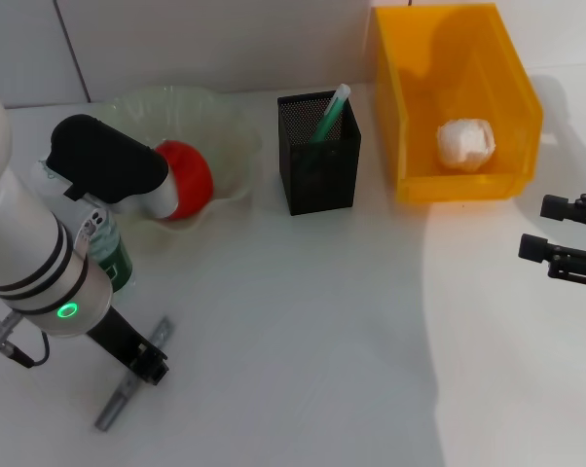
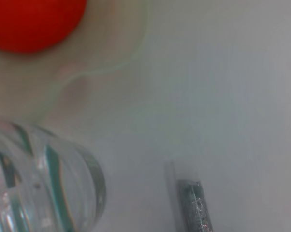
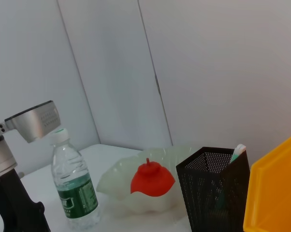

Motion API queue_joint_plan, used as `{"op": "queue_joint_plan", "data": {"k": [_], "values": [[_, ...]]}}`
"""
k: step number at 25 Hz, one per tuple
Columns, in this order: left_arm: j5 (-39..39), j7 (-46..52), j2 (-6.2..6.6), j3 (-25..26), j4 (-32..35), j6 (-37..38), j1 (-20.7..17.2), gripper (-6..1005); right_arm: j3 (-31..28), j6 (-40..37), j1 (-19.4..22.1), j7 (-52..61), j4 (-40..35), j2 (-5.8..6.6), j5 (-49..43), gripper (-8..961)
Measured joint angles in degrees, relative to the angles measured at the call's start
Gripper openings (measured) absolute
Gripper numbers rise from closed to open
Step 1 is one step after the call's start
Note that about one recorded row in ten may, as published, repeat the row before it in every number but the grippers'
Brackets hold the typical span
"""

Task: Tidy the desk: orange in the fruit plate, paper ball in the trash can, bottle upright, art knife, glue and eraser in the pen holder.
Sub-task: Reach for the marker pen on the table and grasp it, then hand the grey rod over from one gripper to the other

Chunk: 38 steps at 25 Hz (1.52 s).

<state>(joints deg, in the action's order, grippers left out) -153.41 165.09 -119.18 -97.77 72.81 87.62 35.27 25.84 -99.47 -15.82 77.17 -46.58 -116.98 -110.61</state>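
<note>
- Left gripper [image 1: 137, 365] at the desk's [image 1: 303, 341] near-left edge, nearest the camera, jaws spread; the left arm hangs right beside the bottle [image 1: 108, 255] and, I judge, could topple it on withdrawal.
- Bottle: upright, ribbed clear plastic, green label, light.
- Orange [image 1: 188, 179]: smooth, in the wavy translucent plate [image 1: 230, 146], far-left.
- Holder [image 1: 318, 153]: black mesh, one green-and-white item inside.
- Paper ball [image 1: 465, 141]: crumpled, in the yellow bin [image 1: 410, 107], far-right.
- Right gripper [image 1: 556, 238]: right edge, jaws spread.

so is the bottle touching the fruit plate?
Apart. Right wrist view shows bare table between the upright bottle and the fruit plate rim.
</note>
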Motion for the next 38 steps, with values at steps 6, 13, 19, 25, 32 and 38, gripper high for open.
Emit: {"op": "queue_joint_plan", "data": {"k": [6, 13, 19, 25, 32, 38], "values": [[-0.1, 0.0, 0.0, -0.6, -0.1, -0.4, -0.2, 351, 0.0, 0.0, -0.1, 0.0, 0.0, 0.0, 0.0, 715], [-0.1, -0.1, 0.0, -1.0, -0.1, -1.0, -0.2, 344, 0.0, 0.0, -0.2, 0.0, 0.0, 0.0, 0.0, 714], [0.3, -0.2, 0.0, -1.4, 0.9, -1.0, -0.1, 310, 0.0, -0.1, -0.1, 0.0, 0.0, 0.0, 0.0, 713], [0.8, -0.3, 0.0, -2.0, 0.9, -1.1, -0.2, 214, 0.0, -0.1, 0.3, 0.0, 0.0, 0.0, 0.0, 712], [1.7, -0.4, 0.01, -2.5, 1.8, -1.1, -0.3, 126, -0.1, -0.5, 0.4, 0.0, 0.0, 0.0, 0.1, 710], [3.6, -0.3, 0.0, -3.4, 5.4, -0.6, -0.8, 127, -0.4, -0.9, 0.5, -0.5, 0.0, 0.0, 0.1, 709]]}}
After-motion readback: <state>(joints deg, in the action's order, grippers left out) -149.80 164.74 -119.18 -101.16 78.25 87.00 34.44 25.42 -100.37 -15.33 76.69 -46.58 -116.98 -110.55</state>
